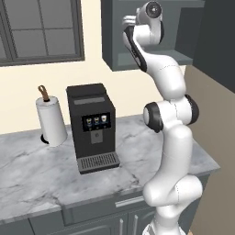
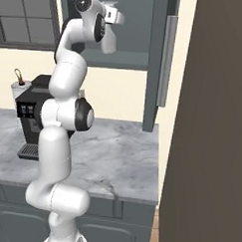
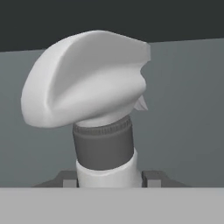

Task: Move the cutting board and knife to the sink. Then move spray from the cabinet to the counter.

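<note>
The spray stands close in front of the hand camera, with a pale grey-white trigger head over a dark collar and a white body. My gripper is shut on that body, one dark fingertip pressed against each side. In the base views the arm reaches up into the dark slate-grey wall cabinet, above the marble-veined counter. The cutting board, the knife and the sink are out of view.
A black coffee machine and a paper towel roll stand on the counter to the left of the arm. The open cabinet door hangs to the right of the hand. A tall brown panel closes off the right side.
</note>
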